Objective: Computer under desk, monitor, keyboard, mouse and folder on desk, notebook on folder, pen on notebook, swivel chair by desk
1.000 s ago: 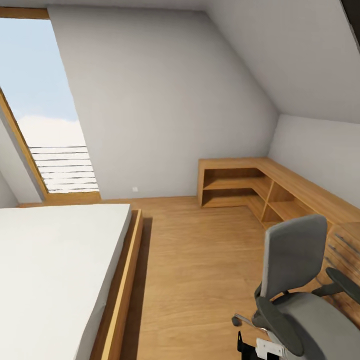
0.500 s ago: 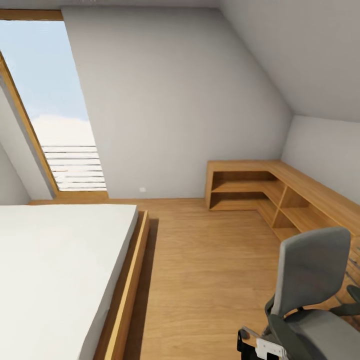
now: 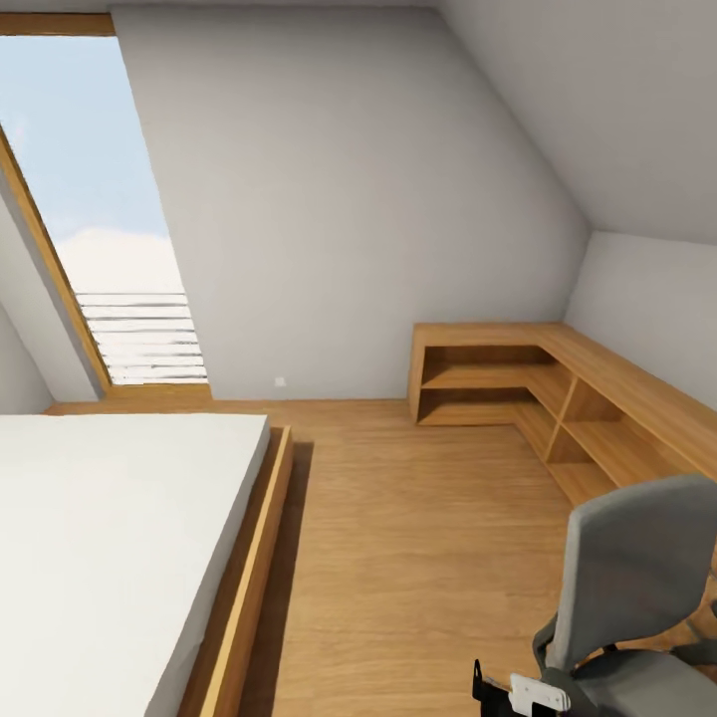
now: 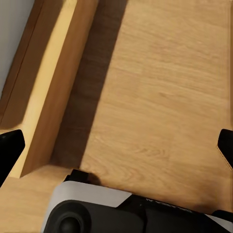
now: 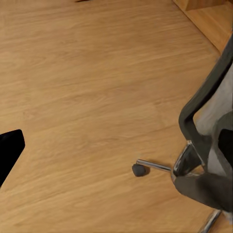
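Note:
The swivel chair (image 3: 629,583), grey with black armrests, stands at the lower right of the head view, its back towards the bed. In the right wrist view its dark armrest (image 5: 199,116) and a chrome leg ending in a caster (image 5: 140,170) are close by. My right gripper (image 5: 116,150) is open over bare floor just beside that leg. My left gripper (image 4: 116,148) is also open, hanging over the floor near the bed frame (image 4: 46,92), with nothing between its fingers. The desk, computer, monitor, keyboard, mouse, folder, notebook and pen are out of view.
A low bed (image 3: 110,538) with a white mattress and wooden frame takes up the left. A light wooden L-shaped shelf unit (image 3: 518,373) runs along the right wall under the sloped ceiling. A tall window (image 3: 90,199) is at the far left. Wooden floor (image 3: 408,538) lies between.
The whole head view has shifted, so the camera has moved. The chair now sits lower and farther right in the picture, and slightly less of the right-hand wall shows.

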Robot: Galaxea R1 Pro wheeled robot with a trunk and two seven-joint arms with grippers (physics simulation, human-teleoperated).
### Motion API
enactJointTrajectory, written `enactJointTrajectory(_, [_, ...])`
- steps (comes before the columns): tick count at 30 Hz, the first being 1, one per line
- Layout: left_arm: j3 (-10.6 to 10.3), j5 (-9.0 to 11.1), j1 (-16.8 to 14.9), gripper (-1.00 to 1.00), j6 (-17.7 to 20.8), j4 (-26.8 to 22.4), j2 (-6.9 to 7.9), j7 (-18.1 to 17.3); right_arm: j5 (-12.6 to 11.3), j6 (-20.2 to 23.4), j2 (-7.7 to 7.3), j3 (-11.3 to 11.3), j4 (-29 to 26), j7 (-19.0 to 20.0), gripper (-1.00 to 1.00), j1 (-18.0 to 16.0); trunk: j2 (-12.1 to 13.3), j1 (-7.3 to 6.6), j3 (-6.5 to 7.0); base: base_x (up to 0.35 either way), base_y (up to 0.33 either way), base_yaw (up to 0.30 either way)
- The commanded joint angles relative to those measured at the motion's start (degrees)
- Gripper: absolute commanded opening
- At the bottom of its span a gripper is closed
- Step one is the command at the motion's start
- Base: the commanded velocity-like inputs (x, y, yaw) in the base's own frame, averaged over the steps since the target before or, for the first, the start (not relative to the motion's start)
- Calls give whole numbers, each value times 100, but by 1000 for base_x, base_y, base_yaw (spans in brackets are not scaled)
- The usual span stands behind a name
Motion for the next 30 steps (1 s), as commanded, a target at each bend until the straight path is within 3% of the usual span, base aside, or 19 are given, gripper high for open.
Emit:
enactJointTrajectory(1, [-48,53,-5,100,-26,5,3,16,-17,-16,3,50,12,-34,100,-8,-12,6,-13,291,-99,0])
enactJointTrajectory(15, [-48,53,-5,100,-24,5,2,16,-17,-13,3,52,12,-34,100,-6,-12,6,-13,276,-37,21])
enactJointTrajectory(30, [-47,53,-5,100,-25,5,2,16,-17,-7,4,52,12,-34,100,-8,-12,6,-13,43,-1,143])
